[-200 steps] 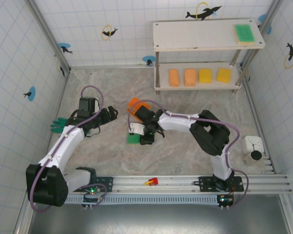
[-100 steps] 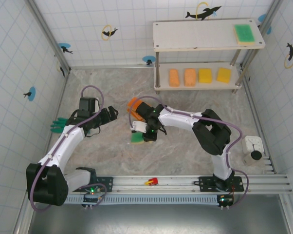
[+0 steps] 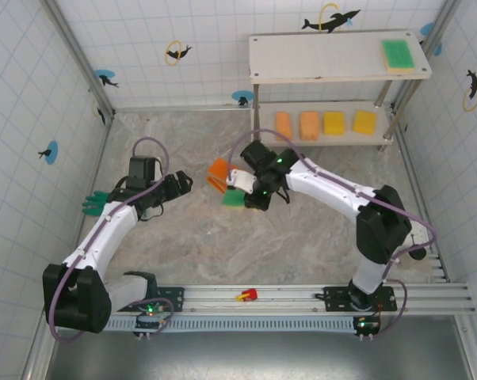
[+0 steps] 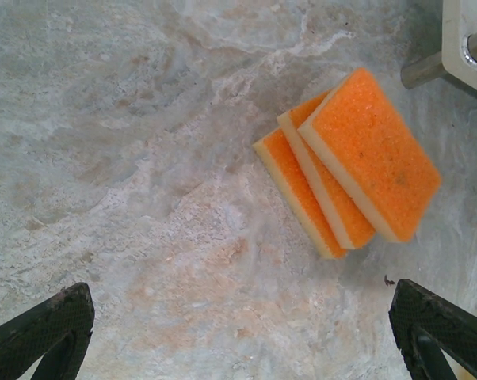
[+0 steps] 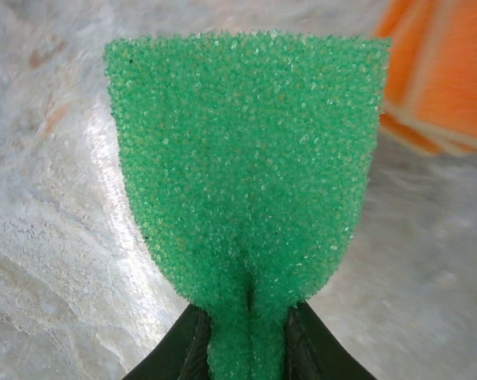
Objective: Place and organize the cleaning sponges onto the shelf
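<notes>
My right gripper [image 3: 246,195] is shut on a green sponge [image 3: 233,199], squeezing its near edge between the jaws [image 5: 246,348]; the sponge [image 5: 246,150] hangs above the table. Just left of it three orange sponges [image 3: 218,172] lie fanned and overlapping [image 4: 349,162] [image 5: 440,79]. The shelf [image 3: 326,57] stands at the back right, with a green sponge [image 3: 398,54] on its top board. On its lower board sit two orange sponges [image 3: 283,125] [image 3: 309,124] and two yellow ones [image 3: 333,122] [image 3: 364,122]. My left gripper [image 3: 180,184] is open [image 4: 238,348], nothing between its fingers, left of the orange pile.
A green glove [image 3: 92,203] lies by the left wall. A small red object [image 3: 247,295] rests on the front rail. A shelf leg [image 4: 429,67] stands close behind the orange pile. Tiled walls enclose the marbled table [image 3: 183,245].
The right gripper closed on the green sponge, lifted it off the table and carried it up and back beside the orange pile. The left arm stayed still.
</notes>
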You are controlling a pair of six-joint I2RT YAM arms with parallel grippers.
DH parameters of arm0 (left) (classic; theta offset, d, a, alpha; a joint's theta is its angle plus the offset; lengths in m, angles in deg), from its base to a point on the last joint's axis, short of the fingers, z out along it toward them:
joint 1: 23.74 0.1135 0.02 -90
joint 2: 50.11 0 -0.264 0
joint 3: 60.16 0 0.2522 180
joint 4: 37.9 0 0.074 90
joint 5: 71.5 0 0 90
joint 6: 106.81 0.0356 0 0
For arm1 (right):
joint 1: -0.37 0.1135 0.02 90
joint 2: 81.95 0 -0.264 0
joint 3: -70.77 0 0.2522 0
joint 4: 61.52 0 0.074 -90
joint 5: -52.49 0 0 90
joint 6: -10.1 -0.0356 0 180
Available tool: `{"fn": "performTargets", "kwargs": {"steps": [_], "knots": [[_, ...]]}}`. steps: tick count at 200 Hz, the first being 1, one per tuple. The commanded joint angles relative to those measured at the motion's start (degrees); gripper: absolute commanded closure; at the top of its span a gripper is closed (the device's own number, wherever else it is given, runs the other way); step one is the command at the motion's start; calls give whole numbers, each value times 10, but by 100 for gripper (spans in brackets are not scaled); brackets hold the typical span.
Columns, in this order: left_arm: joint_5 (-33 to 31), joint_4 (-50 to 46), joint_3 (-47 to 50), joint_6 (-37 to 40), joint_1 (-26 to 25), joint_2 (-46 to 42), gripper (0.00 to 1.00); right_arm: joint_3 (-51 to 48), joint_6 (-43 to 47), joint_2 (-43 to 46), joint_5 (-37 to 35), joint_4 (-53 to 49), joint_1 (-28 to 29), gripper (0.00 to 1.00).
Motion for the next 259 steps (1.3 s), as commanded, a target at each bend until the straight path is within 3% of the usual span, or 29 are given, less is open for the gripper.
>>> {"fn": "performTargets", "kwargs": {"steps": [1,73,111,199,259], "knots": [[6,-4,-23,14,4,4,3,45,-31,45,-20,-44,-30,78],[22,7,-33,22,4,27,3,124,-72,117,-114,-58,-152,78],[33,12,-36,28,4,34,3,215,-82,116,-175,-82,-202,74],[39,14,-26,31,3,17,3,502,-138,-15,-204,-133,-340,71],[42,17,-23,26,4,18,3,542,-227,-74,-199,-50,-412,71]]}}
